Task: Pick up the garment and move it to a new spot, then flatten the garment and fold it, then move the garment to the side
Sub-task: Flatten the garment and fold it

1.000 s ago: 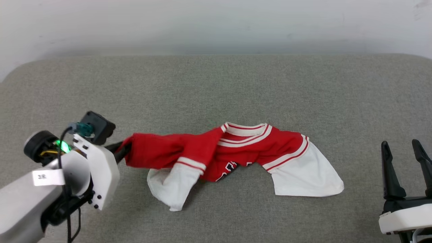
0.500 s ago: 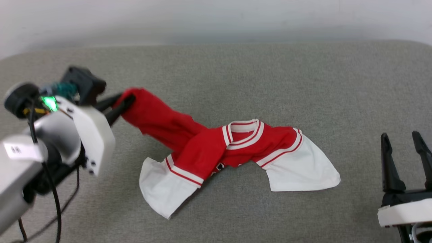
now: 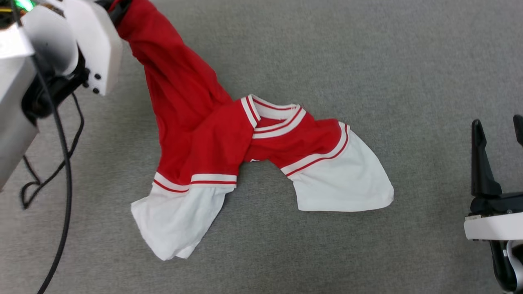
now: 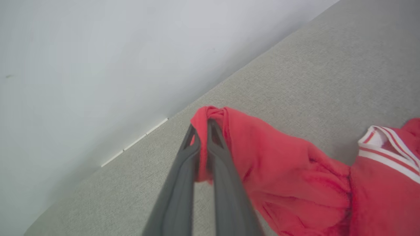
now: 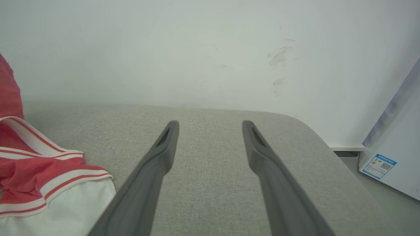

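**Item 1, garment**. Red short-sleeved jersey with white sleeves and red-and-white striped trim. It lies crumpled on the grey fabric-covered worktop, in the part in front of the robot and somewhat to its left. One end of the red body is drawn up into a taut band that rises toward the worktop's far left. The collar lies open and faces up near the middle of the heap. One white sleeve trails toward the near edge, partly folded on itself. The other sleeve lies spread flat toward the right. No lettering can be made out.

**Item 2, left gripper**. Clenched on the garment. The wrist view shows the two dark fingers pressed together with a bunch of red cloth pinched between the tips and wrapped over them. It is held above the worktop, with the far edge and the pale wall beyond. A black cable hangs in a loop below the arm.

**Item 3, right gripper**. Released, with fingers spread apart and nothing between them. It sits at the right side of the worktop, well apart from the garment's flat sleeve. Its wrist view looks toward the rounded far right corner.

**Item 4, surroundings.** A scuffed white wall stands behind the far edge. A white cabinet with a small blue label stands past the right edge.
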Tool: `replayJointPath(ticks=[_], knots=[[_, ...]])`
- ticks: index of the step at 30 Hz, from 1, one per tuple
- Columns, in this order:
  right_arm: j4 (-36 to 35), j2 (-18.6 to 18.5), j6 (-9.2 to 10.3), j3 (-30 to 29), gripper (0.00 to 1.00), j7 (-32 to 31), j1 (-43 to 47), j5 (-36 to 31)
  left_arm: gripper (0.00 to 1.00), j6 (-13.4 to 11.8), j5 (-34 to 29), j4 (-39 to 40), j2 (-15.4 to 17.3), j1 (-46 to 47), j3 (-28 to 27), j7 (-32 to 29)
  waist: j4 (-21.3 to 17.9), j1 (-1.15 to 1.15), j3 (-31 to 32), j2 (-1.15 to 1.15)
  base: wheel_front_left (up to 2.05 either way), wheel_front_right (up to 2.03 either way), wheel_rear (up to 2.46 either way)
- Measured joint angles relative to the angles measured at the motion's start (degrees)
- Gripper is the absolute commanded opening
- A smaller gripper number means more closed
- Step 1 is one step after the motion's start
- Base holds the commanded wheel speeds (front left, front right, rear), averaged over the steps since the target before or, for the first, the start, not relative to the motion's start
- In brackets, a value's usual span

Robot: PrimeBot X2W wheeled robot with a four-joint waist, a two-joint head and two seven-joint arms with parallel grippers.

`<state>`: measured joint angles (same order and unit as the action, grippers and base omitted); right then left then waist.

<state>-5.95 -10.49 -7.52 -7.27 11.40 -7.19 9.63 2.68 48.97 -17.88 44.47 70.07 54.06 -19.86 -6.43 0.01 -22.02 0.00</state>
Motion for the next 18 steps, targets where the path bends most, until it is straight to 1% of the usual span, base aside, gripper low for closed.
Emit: replayJointPath(ticks=[5, 9, 14, 16, 18], knots=[[0.21, -0.27, 0.00, 0.48, 1.00, 0.68, -2.05, 0.07, 0.00, 2.43, -0.82, -10.11, -5.36, 2.48, 2.74, -1.21, -1.66, 0.00, -3.70, 0.00, 0.00, 0.00, 0.00], [0.38, -0.29, 0.00, 0.80, 1.00, 1.03, -2.81, -0.05, 0.00, 3.79, -0.29, -16.13, -8.50, 2.46, 5.24, -2.80, -2.69, 0.00, -5.73, 0.00, 0.00, 0.00, 0.00], [0.26, -0.27, 0.00, 0.90, 1.00, 1.25, -3.71, -0.66, 0.00, 4.39, 2.48, -22.04, -10.51, 1.76, 7.54, -6.68, -3.33, 0.00, -7.02, 0.00, 0.00, 0.00, 0.00], [0.09, -0.25, 0.00, 1.08, 1.00, 1.26, -4.09, -0.96, 0.00, 4.43, 3.78, -23.43, -11.00, 2.16, 8.02, -8.62, -3.52, 0.00, -7.24, 0.00, 0.00, 0.00, 0.00], [-0.05, -0.22, 0.00, 1.16, 1.00, 1.29, -4.36, -1.07, 0.00, 4.48, 4.81, -24.38, -11.35, 2.44, 8.28, -9.22, -3.63, 0.00, -7.34, 0.00, 0.00, 0.00, 0.00]])
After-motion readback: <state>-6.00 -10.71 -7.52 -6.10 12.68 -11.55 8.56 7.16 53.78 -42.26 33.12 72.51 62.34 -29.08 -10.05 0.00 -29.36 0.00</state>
